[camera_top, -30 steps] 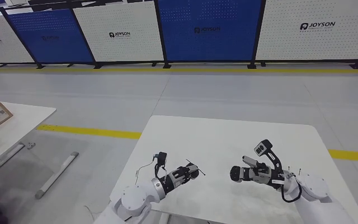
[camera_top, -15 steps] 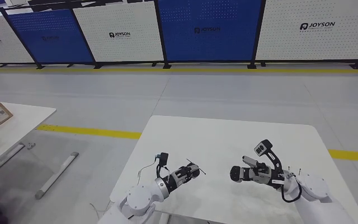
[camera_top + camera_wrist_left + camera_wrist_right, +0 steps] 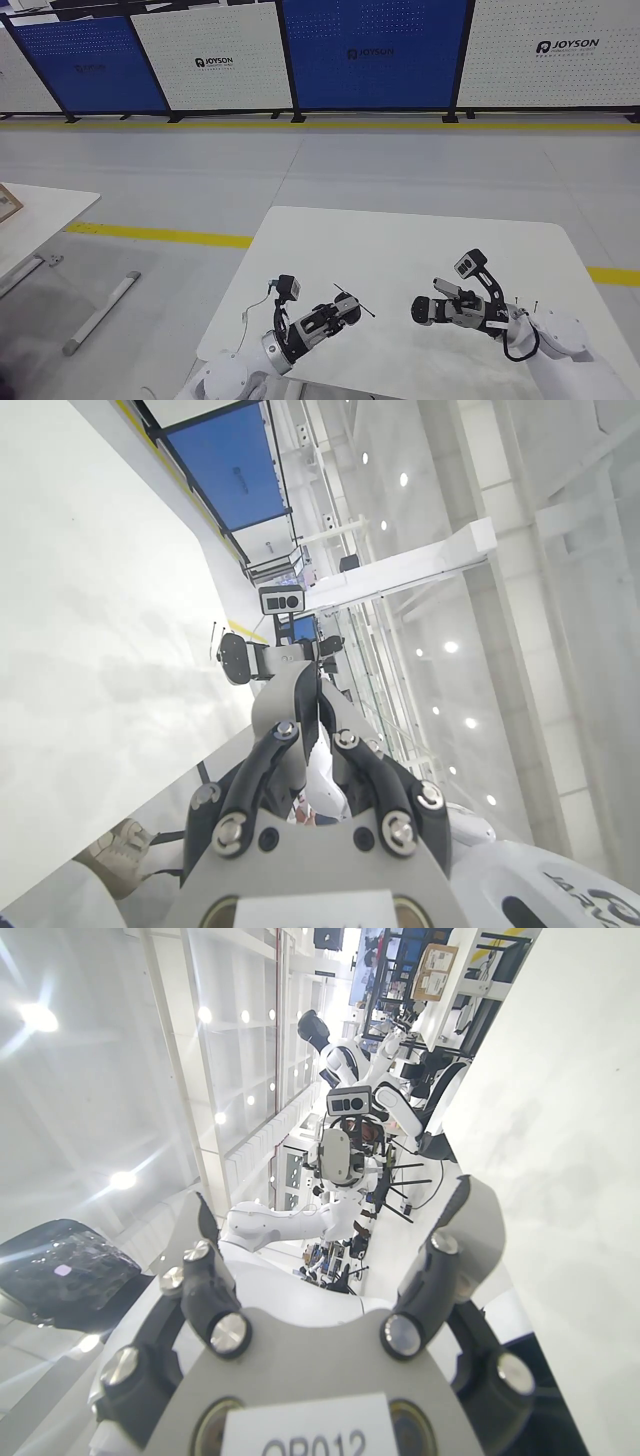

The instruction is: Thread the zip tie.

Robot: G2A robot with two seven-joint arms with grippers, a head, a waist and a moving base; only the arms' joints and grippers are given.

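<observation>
The left end effector is pinched tight on the thin black zip tie. The tie sticks out slantwise past its fingers, well above the white worktop and not far in from the front left edge. The right end effector faces it across a gap, with its fingers spread wide, over the front half of the worktop. From both, a broad stretch of white surface runs away to the far edge.
</observation>
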